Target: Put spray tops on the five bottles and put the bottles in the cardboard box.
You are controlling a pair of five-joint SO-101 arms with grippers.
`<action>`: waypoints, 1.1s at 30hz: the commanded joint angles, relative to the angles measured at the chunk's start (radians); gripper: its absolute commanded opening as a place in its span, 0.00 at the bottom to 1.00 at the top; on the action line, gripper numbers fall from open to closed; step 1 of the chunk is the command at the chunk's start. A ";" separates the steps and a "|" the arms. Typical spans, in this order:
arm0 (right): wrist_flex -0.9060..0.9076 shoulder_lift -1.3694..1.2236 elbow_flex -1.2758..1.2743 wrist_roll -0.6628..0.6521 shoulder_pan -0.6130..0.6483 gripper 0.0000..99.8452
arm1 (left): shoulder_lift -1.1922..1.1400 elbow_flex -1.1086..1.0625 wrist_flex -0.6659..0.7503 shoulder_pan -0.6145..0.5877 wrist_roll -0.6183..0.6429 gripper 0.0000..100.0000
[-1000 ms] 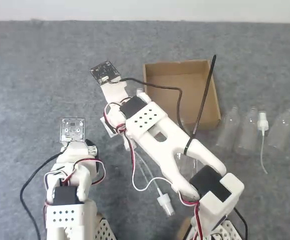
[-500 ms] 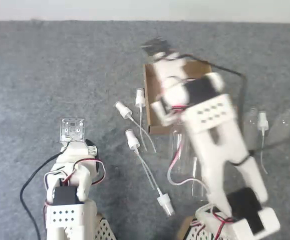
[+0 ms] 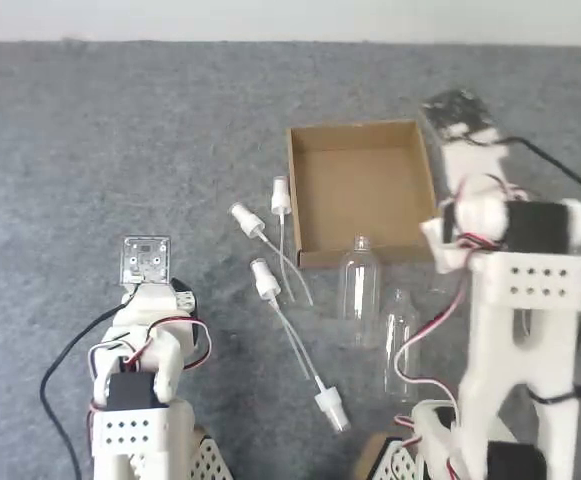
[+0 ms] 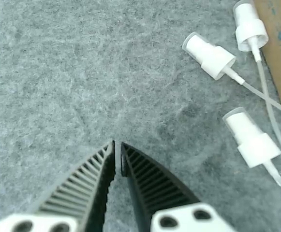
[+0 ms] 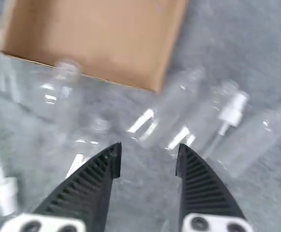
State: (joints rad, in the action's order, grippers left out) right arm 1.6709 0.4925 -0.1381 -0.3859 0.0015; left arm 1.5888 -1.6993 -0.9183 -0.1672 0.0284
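The open cardboard box (image 3: 360, 185) holds nothing. Two clear bottles without tops (image 3: 359, 288) (image 3: 400, 340) lie just in front of it. Several white spray tops with long tubes (image 3: 280, 195) (image 3: 263, 278) (image 3: 332, 408) lie left of the box. My right gripper (image 5: 149, 153) hangs open above the carpet at the box's right corner, over three more clear bottles (image 5: 174, 106) (image 5: 261, 140); a spray top (image 5: 232, 108) rests at the middle one (image 5: 213, 116). My left gripper (image 4: 117, 145) is shut on nothing, near three spray tops (image 4: 210, 55).
Grey carpet (image 3: 120, 130) covers the table. The right arm (image 3: 515, 270) stands tall over the right side and hides the bottles there in the high view. The left arm (image 3: 140, 380) sits folded at the front left. Open carpet lies far left and behind the box.
The right arm has swung from left of the box, across it, to the right side over the bottles. The spray tops it covered now show. The left arm has kept still.
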 commanded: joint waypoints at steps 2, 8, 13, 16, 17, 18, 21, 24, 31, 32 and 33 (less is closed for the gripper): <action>-0.170 0.053 -0.084 -0.087 -0.213 0.18 | 0.000 0.007 -0.003 -0.002 0.003 0.01; -0.260 -0.153 -0.020 -0.124 -0.315 0.22 | 0.000 0.007 -0.003 -0.002 0.003 0.01; -0.306 -0.361 0.095 -0.126 -0.318 0.22 | 0.000 0.007 -0.003 -0.002 0.003 0.01; -0.312 -0.472 0.173 -0.124 -0.318 0.22 | 0.000 0.007 -0.003 -0.002 0.003 0.01; -0.312 -0.507 0.196 -0.124 -0.318 0.22 | 0.000 0.007 -0.003 -0.002 0.003 0.01; -0.312 -0.541 0.221 -0.124 -0.320 0.22 | 0.000 0.007 -0.003 -0.002 0.003 0.01; -0.312 -0.641 0.307 -0.124 -0.346 0.22 | 0.000 0.007 -0.003 -0.002 0.003 0.01; -0.312 -0.734 0.397 -0.124 -0.384 0.22 | 0.000 0.007 -0.003 -0.002 0.003 0.01; -0.312 -0.908 0.514 -0.130 -0.395 0.22 | 0.000 0.007 -0.003 -0.002 0.003 0.01; -0.312 -0.929 0.526 -0.130 -0.395 0.22 | 0.000 0.007 -0.003 -0.002 0.003 0.01; -0.312 -0.946 0.532 -0.130 -0.395 0.22 | 0.000 0.007 -0.003 -0.002 0.003 0.01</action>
State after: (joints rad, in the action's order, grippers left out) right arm 1.3732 -0.4281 0.3023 -0.5040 -0.3821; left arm 1.5888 -1.6993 -0.9183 -0.1688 0.0284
